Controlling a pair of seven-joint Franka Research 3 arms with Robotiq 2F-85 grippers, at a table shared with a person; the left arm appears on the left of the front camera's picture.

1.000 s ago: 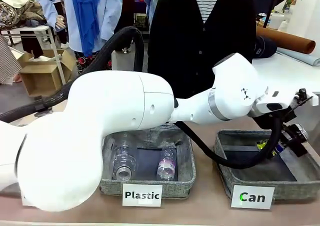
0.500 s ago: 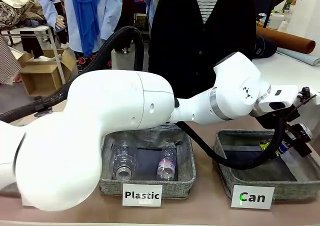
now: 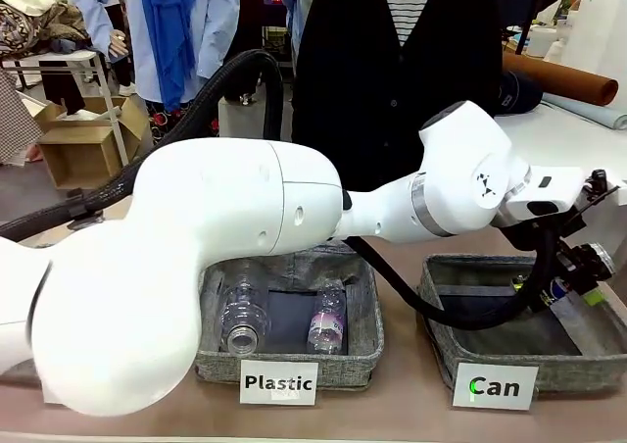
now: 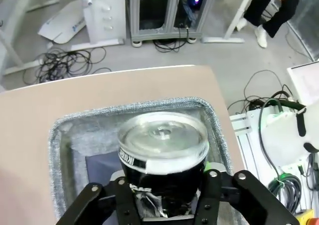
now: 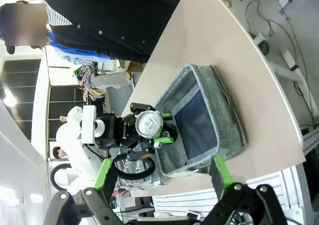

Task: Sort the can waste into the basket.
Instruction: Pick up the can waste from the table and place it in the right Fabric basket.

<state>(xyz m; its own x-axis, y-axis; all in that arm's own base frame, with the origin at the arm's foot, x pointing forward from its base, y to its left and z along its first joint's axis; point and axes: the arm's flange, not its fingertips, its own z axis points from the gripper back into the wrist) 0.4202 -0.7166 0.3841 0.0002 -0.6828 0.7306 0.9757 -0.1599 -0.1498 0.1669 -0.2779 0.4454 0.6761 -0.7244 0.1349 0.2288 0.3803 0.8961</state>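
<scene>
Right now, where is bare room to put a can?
The Can basket has a bare floor under the can in the left claw. The Plastic basket is crowded: two bottles, only a narrow dark strip between them.

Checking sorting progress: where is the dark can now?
The dark can is held by the left gripper over the basket, at the front view's right.
</scene>
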